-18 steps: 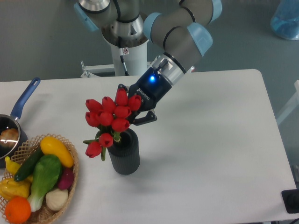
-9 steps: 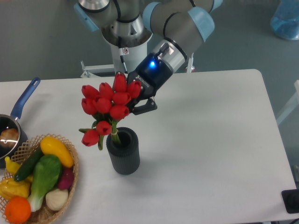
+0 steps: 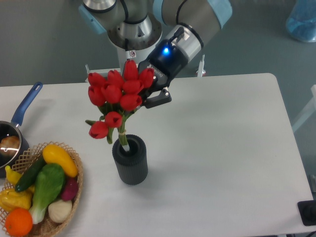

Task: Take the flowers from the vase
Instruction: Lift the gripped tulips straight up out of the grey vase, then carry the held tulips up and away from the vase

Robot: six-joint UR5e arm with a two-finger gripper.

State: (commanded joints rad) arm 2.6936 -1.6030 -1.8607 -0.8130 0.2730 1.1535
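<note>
The claw pinches the red tulips just under the buds, their stem ends barely inside the ribbed grey vase on the bench. Light, soft, crushable; the bound stems look the safer hold.
</note>
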